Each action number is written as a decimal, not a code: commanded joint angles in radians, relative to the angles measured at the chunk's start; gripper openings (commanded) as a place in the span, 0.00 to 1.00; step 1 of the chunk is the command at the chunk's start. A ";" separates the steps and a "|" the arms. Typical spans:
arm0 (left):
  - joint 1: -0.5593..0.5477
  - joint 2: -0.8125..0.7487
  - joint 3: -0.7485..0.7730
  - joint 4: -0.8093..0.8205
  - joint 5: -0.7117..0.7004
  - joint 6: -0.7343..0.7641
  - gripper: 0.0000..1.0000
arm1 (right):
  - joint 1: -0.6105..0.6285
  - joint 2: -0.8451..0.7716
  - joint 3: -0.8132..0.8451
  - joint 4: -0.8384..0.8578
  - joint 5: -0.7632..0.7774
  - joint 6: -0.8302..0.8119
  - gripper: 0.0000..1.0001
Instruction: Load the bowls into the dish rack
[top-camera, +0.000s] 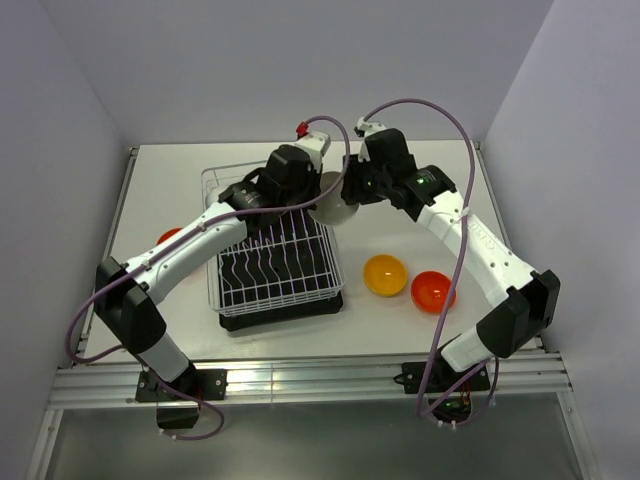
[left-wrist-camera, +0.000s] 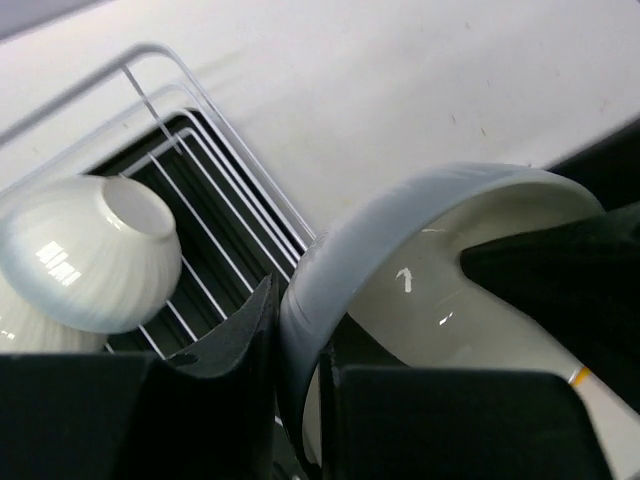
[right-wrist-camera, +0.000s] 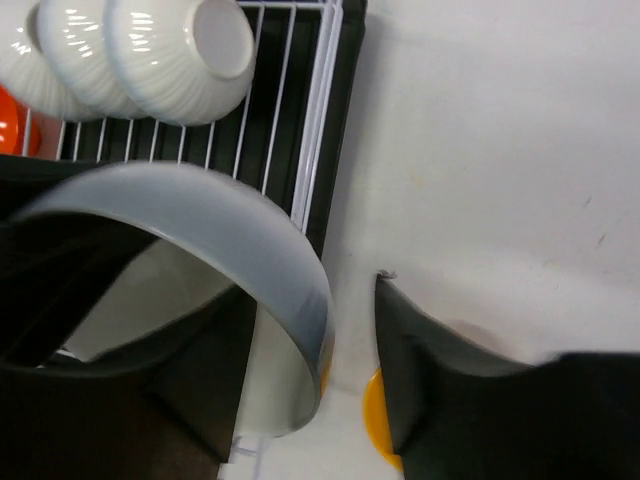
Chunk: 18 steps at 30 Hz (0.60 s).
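Observation:
A pale grey bowl (top-camera: 333, 205) hangs tilted on edge above the far right corner of the white wire dish rack (top-camera: 275, 268). My left gripper (top-camera: 316, 197) is shut on the bowl's rim (left-wrist-camera: 300, 300); the fingers pinch the wall in the left wrist view. My right gripper (top-camera: 352, 190) is open, its fingers either side of the opposite rim (right-wrist-camera: 300, 300), with a gap to the outer finger (right-wrist-camera: 420, 390). White ribbed bowls (right-wrist-camera: 170, 50) sit in the rack, one also in the left wrist view (left-wrist-camera: 90, 250). A yellow-orange bowl (top-camera: 384, 275) and a red-orange bowl (top-camera: 433, 291) lie right of the rack.
Another red-orange bowl (top-camera: 168, 237) lies left of the rack, partly hidden by my left arm. The rack stands on a black drip tray (top-camera: 285, 310). My left arm crosses over the rack's far end. Grey walls close in the table on three sides.

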 joint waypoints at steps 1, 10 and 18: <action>0.017 -0.052 0.037 -0.022 0.107 -0.035 0.00 | -0.017 -0.030 0.084 0.056 -0.069 -0.013 0.61; 0.204 -0.167 -0.073 0.200 0.489 -0.199 0.00 | -0.110 -0.087 0.069 0.151 -0.384 0.084 0.89; 0.249 -0.201 -0.128 0.340 0.731 -0.366 0.00 | -0.170 -0.125 -0.037 0.346 -0.736 0.320 0.89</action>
